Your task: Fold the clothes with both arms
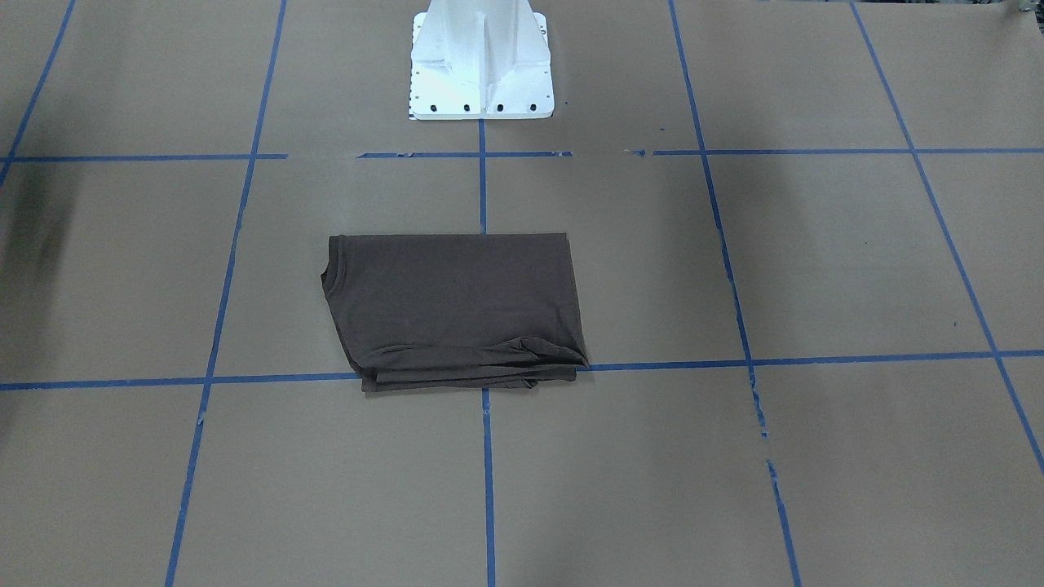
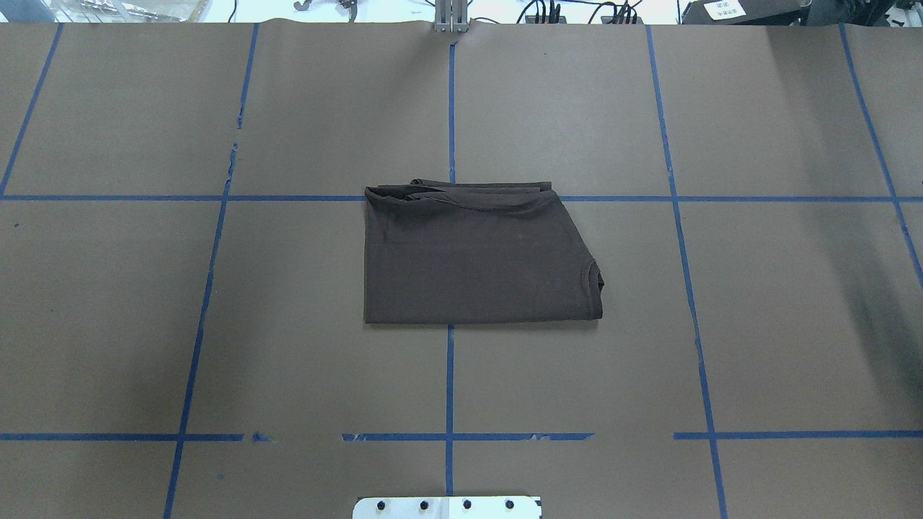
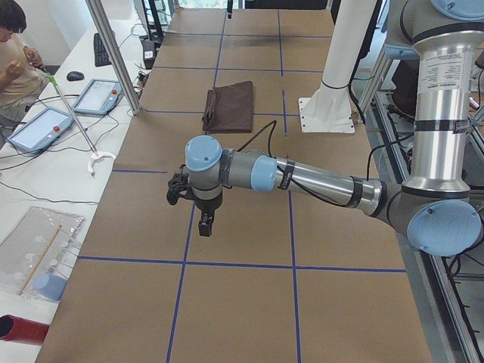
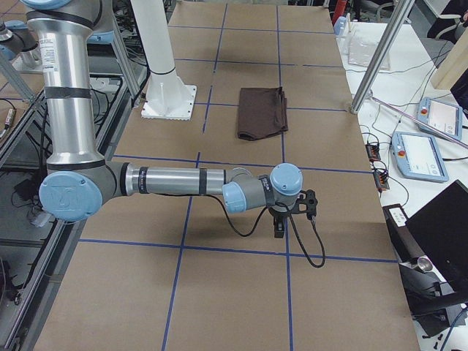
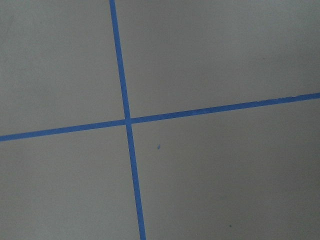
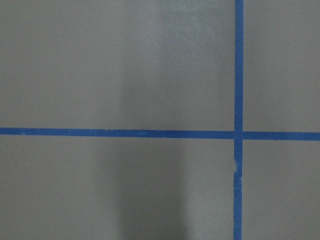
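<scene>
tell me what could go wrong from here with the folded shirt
The T-shirt has uneven, bunched layers along one long edge, so another tug could spill the fold open. A person sits at the side bench past the left tool; a wide swing might come close.

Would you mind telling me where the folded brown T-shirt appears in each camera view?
Front-facing: T-shirt at centre, below the white pedestal.
Overhead: T-shirt at centre, above the pedestal.
Exterior left: T-shirt upper middle, left of the pedestal.
Exterior right: T-shirt upper middle, right of the pedestal.
Left wrist: not in it.
Right wrist: not in it.
Shared landmark: the pedestal.
</scene>
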